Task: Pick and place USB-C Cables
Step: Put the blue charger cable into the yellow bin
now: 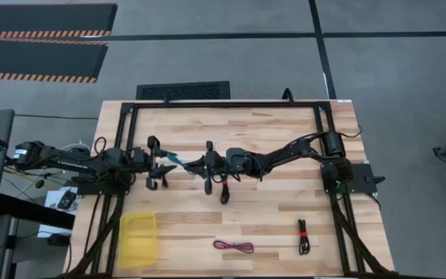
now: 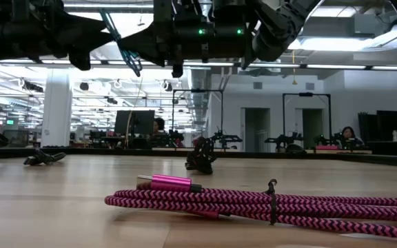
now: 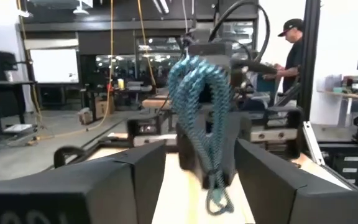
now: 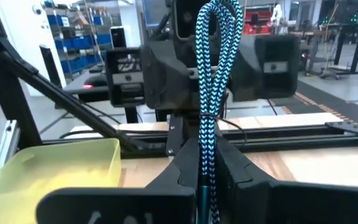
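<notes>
From above, your two arms meet over the middle of the wooden bench (image 1: 285,213). The left gripper (image 1: 163,167) and right gripper (image 1: 200,165) face each other, with the teal cable (image 1: 178,161) stretched between them. A black cable (image 1: 224,191) lies just nearer than the right gripper. The magenta cable (image 1: 234,246) lies at the near edge, the black cable with a red tie (image 1: 303,235) to its right, and a yellow bin (image 1: 138,239) at the near left.

At bench height, the magenta cable (image 2: 267,204) fills the foreground, the black cable (image 2: 202,156) sits behind it, and both arms hang overhead.

From your left wrist, the fingers (image 3: 104,180) stand wide apart, and the teal cable (image 3: 201,118) hangs in the gap, held by the other gripper; you cannot tell whether the left touches it.

From your right wrist, the fingers (image 4: 235,171) are closed on the teal cable (image 4: 213,74), whose loop stands up from them. The yellow bin (image 4: 61,165) shows beyond.
</notes>
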